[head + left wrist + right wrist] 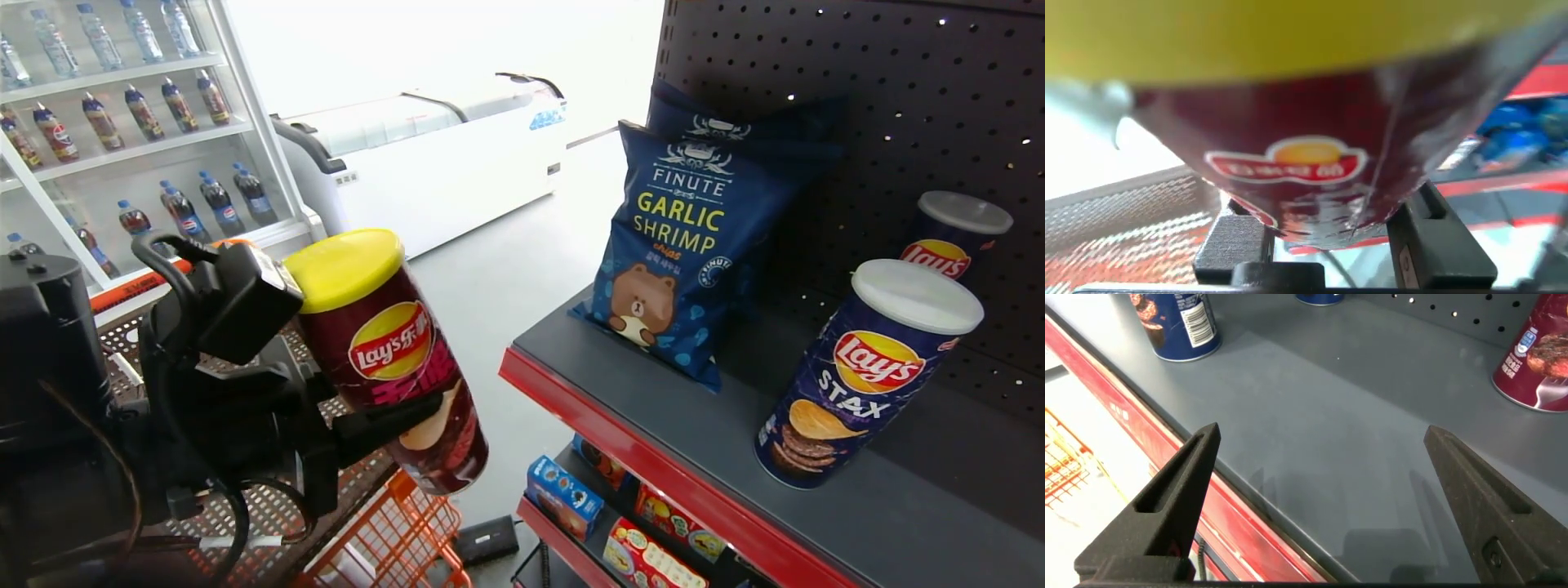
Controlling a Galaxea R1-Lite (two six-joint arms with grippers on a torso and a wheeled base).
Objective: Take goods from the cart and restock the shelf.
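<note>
- The red chip can (392,359) is clamped in the left gripper (384,420), with a finger pressed against either side of its lower body.
- The can is held tilted in the air, its yellow lid (343,265) uppermost and its base leaning toward the shelf.
- The orange wire cart (384,531) is seen below the held can; the can is clear of it.
- The grey shelf board (653,408) with its red front edge (620,445) lies to the robot's right of the can, well apart from it.
- The right gripper (1323,441) is held above bare shelf board near the front edge, its jaws spread wide with nothing between them.
- Two blue chip bags (682,245) are propped upright, one behind the other, against the pegboard back.
- A blue can (865,376) with a white lid is stood near the front of the board; a rear blue can (951,237) is stood behind it.
- Another red can (1535,359) is stood on the board near the pegboard.
- Coloured boxes (563,494) are lined up on the lower shelf.
- A drinks cooler (122,122) and a chest freezer (441,155) are seen in the background.
</note>
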